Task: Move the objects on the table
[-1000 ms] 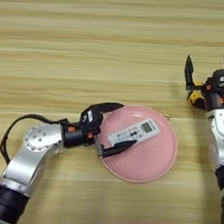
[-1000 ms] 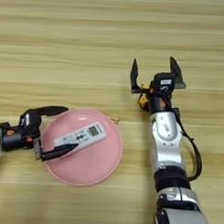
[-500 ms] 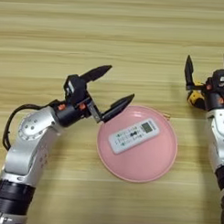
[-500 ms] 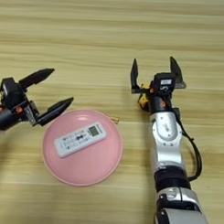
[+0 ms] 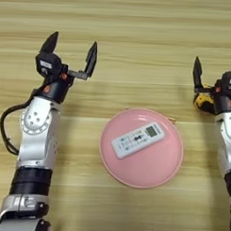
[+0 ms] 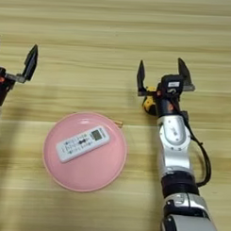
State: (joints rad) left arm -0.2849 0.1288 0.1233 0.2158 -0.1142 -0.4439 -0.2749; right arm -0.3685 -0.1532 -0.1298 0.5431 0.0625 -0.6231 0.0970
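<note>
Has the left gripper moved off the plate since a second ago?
Yes. The left gripper, fingers open, has pulled up and left, away from the pink plate, leaving the remote on it.

wood table (image 5: 139, 38) bears a pink plate (image 5: 148, 170) and, to its right, a tape measure (image 6: 148, 103).
</note>
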